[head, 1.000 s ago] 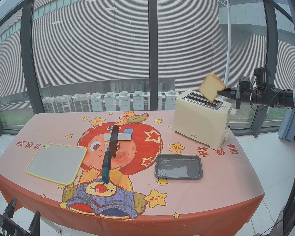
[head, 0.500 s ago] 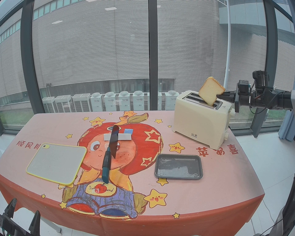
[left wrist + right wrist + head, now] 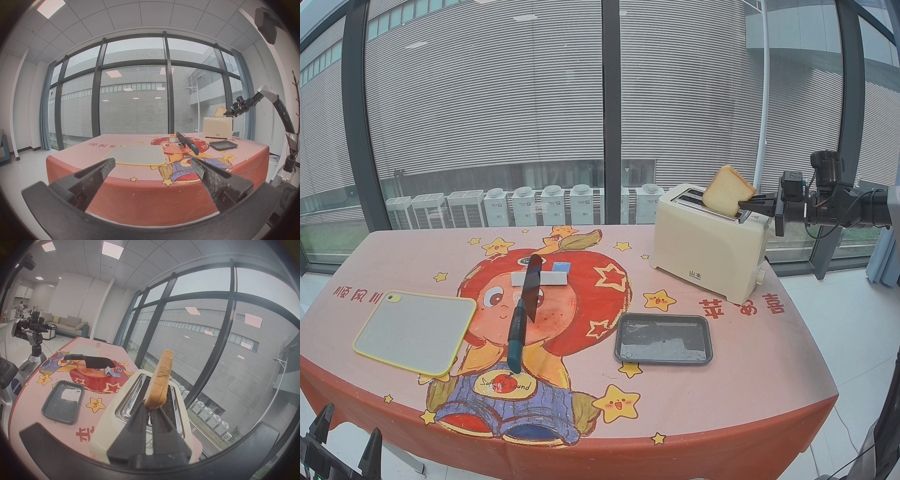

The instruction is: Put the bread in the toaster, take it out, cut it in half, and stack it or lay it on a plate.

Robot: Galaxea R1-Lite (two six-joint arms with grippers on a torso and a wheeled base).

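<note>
A: The bread (image 3: pixel 727 190), clamped in the right gripper (image 3: pixel 751 203), is lowered again, and its corner is now brought right down to the toaster (image 3: pixel 706 250) slot!

B: Insertion is judged imminent. The left gripper (image 3: pixel 153 164) is held apart.

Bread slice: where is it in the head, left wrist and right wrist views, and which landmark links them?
Head view: bread slice at upper right, in the right gripper, at the toaster top.
Left wrist view: bread slice far off, just above the toaster.
Right wrist view: bread slice edge-on, pinched over the toaster.
Shared landmark: the toaster.
</note>
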